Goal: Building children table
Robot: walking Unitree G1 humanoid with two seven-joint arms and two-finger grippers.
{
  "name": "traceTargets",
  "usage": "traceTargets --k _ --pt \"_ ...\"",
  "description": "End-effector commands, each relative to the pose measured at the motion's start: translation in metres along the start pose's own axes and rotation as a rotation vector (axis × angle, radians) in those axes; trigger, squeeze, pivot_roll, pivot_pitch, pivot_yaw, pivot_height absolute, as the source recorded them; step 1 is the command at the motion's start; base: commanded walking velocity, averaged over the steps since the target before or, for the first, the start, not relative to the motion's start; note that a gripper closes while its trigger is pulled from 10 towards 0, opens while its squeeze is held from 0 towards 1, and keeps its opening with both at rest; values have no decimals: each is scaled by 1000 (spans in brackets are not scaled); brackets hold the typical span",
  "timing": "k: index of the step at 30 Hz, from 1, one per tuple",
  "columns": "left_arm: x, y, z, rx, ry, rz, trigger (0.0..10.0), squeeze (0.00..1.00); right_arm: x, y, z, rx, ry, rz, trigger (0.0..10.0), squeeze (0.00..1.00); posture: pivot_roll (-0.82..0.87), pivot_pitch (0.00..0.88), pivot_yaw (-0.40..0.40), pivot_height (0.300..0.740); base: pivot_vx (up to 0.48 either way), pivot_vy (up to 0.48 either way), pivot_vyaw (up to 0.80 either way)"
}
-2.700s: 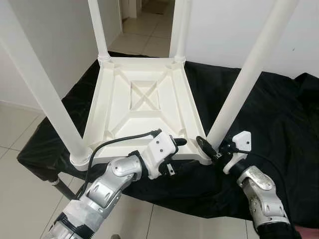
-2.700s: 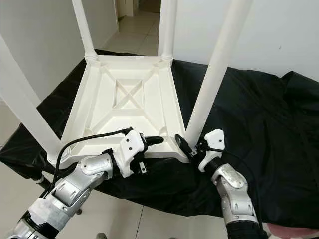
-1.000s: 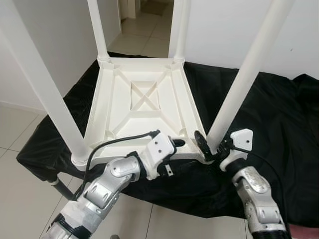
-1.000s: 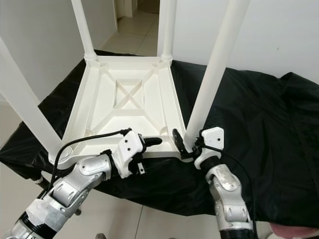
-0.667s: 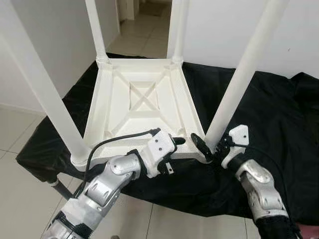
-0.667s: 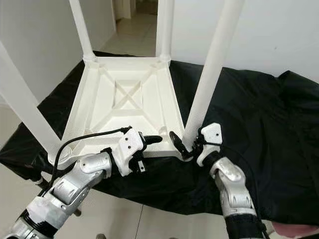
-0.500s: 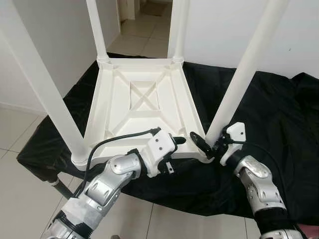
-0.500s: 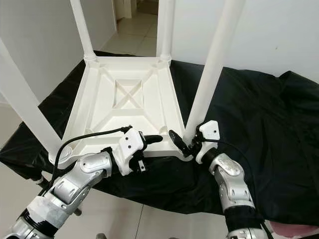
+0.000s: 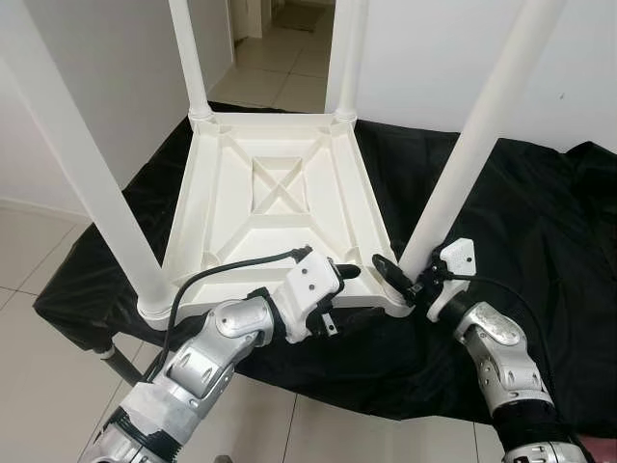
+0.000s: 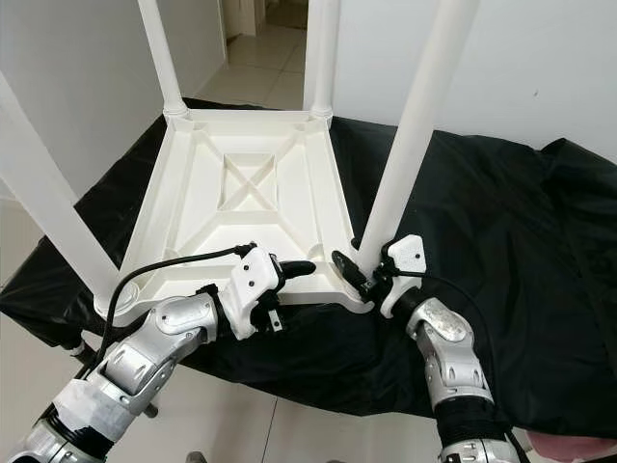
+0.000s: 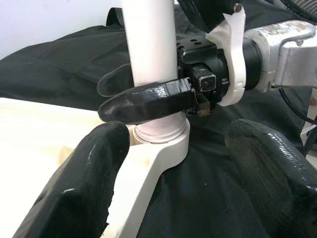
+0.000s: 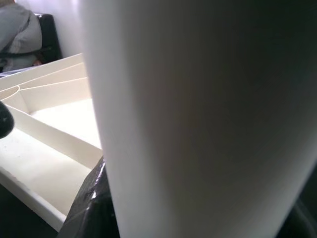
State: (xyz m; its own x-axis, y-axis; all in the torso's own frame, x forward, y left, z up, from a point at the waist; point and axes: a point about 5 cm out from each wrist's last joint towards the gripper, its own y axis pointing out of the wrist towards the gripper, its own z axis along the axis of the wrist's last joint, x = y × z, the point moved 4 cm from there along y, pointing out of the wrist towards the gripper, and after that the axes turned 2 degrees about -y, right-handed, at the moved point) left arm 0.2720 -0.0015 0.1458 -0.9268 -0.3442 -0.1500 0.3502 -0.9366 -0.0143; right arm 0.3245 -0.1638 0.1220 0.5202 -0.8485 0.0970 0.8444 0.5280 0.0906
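Note:
A white children's table [image 9: 280, 183] lies upside down on a black cloth, all its legs pointing up. My right gripper [image 9: 405, 275] is shut on the near right leg [image 9: 472, 145] just above its socket [image 11: 163, 136]. One black finger [image 11: 143, 101] crosses the front of the leg and the other sits behind it. That leg [image 12: 198, 124] looms very close in the right wrist view. My left gripper [image 9: 342, 280] is open at the table's near rim, left of that corner. One finger [image 11: 84, 183] is over the white rim, the other over the cloth.
The black cloth [image 9: 521, 212] covers a low stand with a metal leg [image 9: 120, 367] at the near left. The near left table leg [image 9: 87, 183] and two far legs [image 9: 190, 58] stand tall. Tiled floor [image 9: 39, 386] lies in front, and white walls and a doorway [image 9: 289, 39] behind.
My right wrist has moved closer to the near right leg's base and turned a little around it. The left gripper and the table stay where they were.

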Motion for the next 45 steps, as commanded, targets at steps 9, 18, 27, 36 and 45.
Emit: traceTargets --k 9,18,27,36,45 --pt "11 -1 -2 -10 -8 -99 10000 0 0 -6 -9 -34 -33 -256 10000 0 -105 0 0 740 0 0 0" --pt "14 0 -5 -19 -7 -108 10000 0 -9 -10 -19 -62 54 -483 10000 0 -109 0 4 740 0 0 0" --pt "14 3 1 2 -14 -93 10000 0 -22 -3 -20 -114 101 -706 10000 0 -98 0 -9 740 0 0 0" --pt "19 5 2 13 -27 -96 10000 0 -18 -5 -14 -92 44 -704 10000 0 -100 0 -15 740 0 0 0" --pt "20 6 3 20 -33 -85 10000 0 -17 -11 -5 -33 75 -626 10000 1000 -100 0 -21 740 0 0 0"
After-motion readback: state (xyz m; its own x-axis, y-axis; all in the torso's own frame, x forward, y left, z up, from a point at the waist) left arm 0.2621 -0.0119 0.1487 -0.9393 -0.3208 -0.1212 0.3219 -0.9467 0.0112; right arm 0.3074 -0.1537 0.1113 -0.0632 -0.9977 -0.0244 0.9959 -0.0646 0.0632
